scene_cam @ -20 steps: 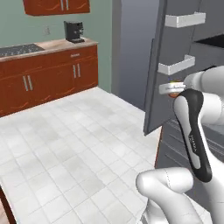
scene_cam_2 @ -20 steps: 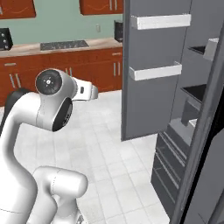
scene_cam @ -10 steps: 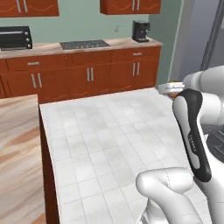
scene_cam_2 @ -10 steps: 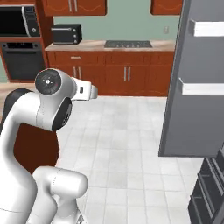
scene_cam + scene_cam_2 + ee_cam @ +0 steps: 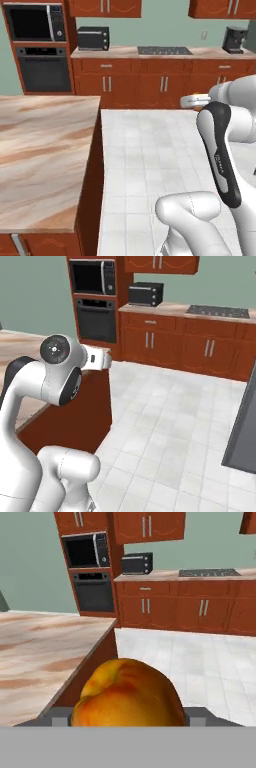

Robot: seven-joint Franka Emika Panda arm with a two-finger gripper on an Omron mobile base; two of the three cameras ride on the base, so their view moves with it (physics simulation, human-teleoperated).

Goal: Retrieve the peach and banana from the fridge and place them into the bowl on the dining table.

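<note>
Orange-red peach (image 5: 127, 694) (yellow-blushed); beige, reddish-brown marbled dining table (image 5: 42, 150).

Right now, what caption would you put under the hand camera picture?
Peach held in the gripper, facing the marbled dining table and the kitchen's red-brown cabinets.
</note>
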